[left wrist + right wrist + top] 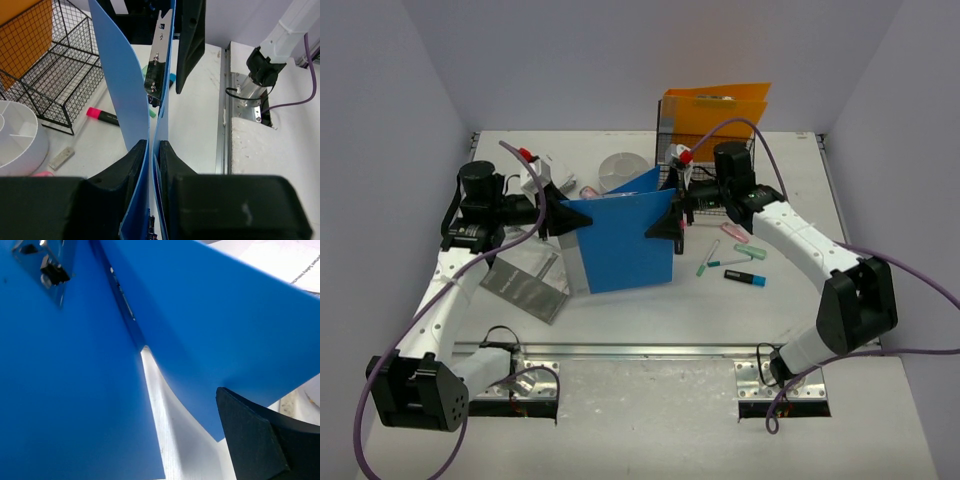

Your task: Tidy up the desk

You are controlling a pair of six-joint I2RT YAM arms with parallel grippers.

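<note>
A blue folder (620, 240) is held up, partly spread, above the white desk (720, 310). My left gripper (560, 215) is shut on the folder's left edge. In the left wrist view both blue covers (127, 90) are pinched between its black fingers (132, 167). A metal clip (155, 75) shows inside the folder. My right gripper (667, 225) is open at the folder's right edge. In the right wrist view the blue covers (75, 390) fill the picture. Only one black finger (255, 440) shows there, clear of the cover; the other is hidden.
A wire basket (682, 150) with an orange folder (715, 110) stands at the back. Beside it is a white round organizer (620, 170). Pens and markers (745, 277) lie at right, a grey sheet (525, 285) at left. A silver rail (640, 350) edges the front.
</note>
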